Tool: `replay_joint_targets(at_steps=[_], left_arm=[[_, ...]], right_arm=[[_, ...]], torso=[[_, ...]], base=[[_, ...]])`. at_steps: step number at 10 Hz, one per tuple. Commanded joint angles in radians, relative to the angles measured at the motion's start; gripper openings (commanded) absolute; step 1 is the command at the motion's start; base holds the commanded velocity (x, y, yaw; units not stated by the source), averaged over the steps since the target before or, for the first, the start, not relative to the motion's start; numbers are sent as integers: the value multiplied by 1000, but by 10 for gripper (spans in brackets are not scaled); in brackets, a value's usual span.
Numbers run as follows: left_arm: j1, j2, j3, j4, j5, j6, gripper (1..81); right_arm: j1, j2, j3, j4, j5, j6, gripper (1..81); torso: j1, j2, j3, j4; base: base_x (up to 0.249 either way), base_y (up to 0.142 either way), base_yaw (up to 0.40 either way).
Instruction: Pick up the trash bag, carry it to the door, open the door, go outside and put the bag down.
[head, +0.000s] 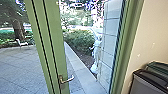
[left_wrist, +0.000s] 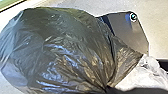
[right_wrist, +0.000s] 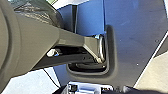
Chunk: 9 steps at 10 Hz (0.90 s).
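- Gathering at its neck, the trash bag (left_wrist: 62, 50) is clenched in the left hand (left_wrist: 107, 88), on the near side of the green door (head: 53, 47).
- Right hand: cannot tell whether clenched or released.
- Bins (head: 148, 78): right of the door.
- Hedge (head: 80, 40), paving (head: 20, 67): beyond the door.

Left gripper (left_wrist: 108, 89): dark portion at the frame's edge, partly cut off.
Robot plate, left wrist view (left_wrist: 126, 30): dark, angular, round fitting (left_wrist: 133, 16) at one corner.
Jointed bar (right_wrist: 42, 37): broad at the frame's edge, narrowing toward mid-frame; end lies over a rimmed recess (right_wrist: 112, 57).
Pale boxy hardware (right_wrist: 85, 88): at the frame's edge, cut off.
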Motion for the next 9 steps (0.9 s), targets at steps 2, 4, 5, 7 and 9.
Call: replay_joint_targets(at_steps=[2, 4, 5, 7, 9], left_arm=[[-54, -6, 1, 5, 62, 4, 10], [-53, -4, 1, 9, 62, 4, 10], [-54, -3, 0, 9, 62, 4, 10], [-53, -1, -3, 9, 63, 4, 10], [-54, 2, -5, 10, 64, 4, 10]], right_arm=[[29, 15, -9, -14, -42, -3, 811], [29, 19, -9, -15, -42, -3, 811], [31, 20, -9, -15, -42, -3, 811], [32, 25, -14, -15, -44, -3, 811], [33, 26, -14, -15, -44, -3, 811]], torso=[[0, 0, 0, 0], [0, 0, 0, 0], [0, 0, 0, 0], [0, 0, 0, 0], [0, 0, 0, 0]], base=[[0, 0, 248], [0, 0, 250], [0, 0, 250], [0, 0, 250], [0, 0, 250]])
